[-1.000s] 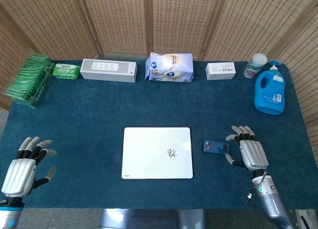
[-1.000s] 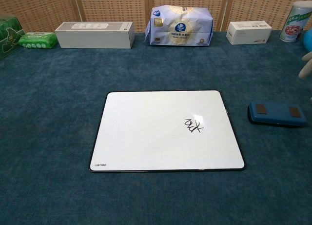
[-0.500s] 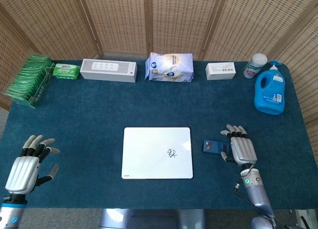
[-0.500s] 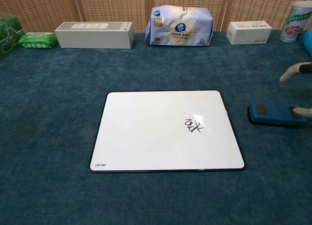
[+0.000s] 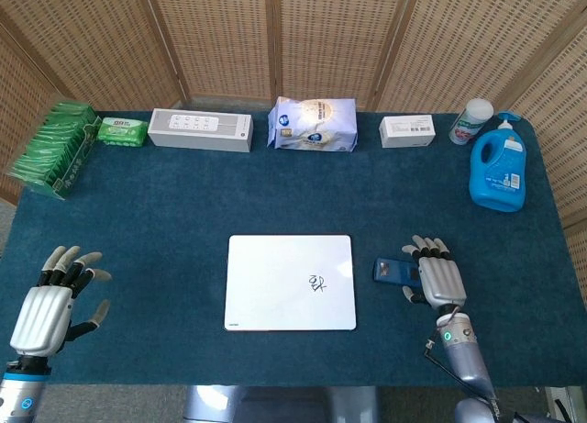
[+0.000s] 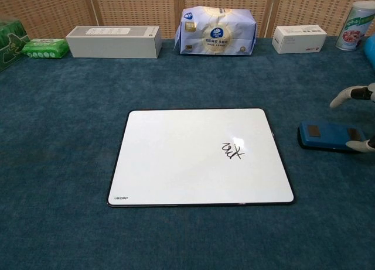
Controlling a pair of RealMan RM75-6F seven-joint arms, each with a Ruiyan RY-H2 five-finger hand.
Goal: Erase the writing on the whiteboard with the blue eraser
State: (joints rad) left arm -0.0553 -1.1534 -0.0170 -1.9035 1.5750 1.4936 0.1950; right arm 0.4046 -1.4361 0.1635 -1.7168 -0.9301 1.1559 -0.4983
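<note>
The whiteboard (image 5: 290,282) (image 6: 200,157) lies flat at the table's front middle, with a small black scribble (image 5: 318,282) (image 6: 232,149) on its right half. The blue eraser (image 5: 393,272) (image 6: 329,136) lies on the cloth just right of the board. My right hand (image 5: 435,276) hovers over the eraser's right end with fingers spread and holds nothing; in the chest view only its fingertips (image 6: 351,94) show at the right edge. My left hand (image 5: 55,299) is open at the front left, far from the board.
Along the back edge stand green packets (image 5: 53,150), a green wipes pack (image 5: 121,130), a white box (image 5: 200,128), a tissue pack (image 5: 313,125), a small white box (image 5: 407,130), a canister (image 5: 470,121) and a blue detergent bottle (image 5: 497,170).
My right hand has slid left towards the eraser, and its fingers now reach over the eraser's right end. The left hand has barely shifted.
</note>
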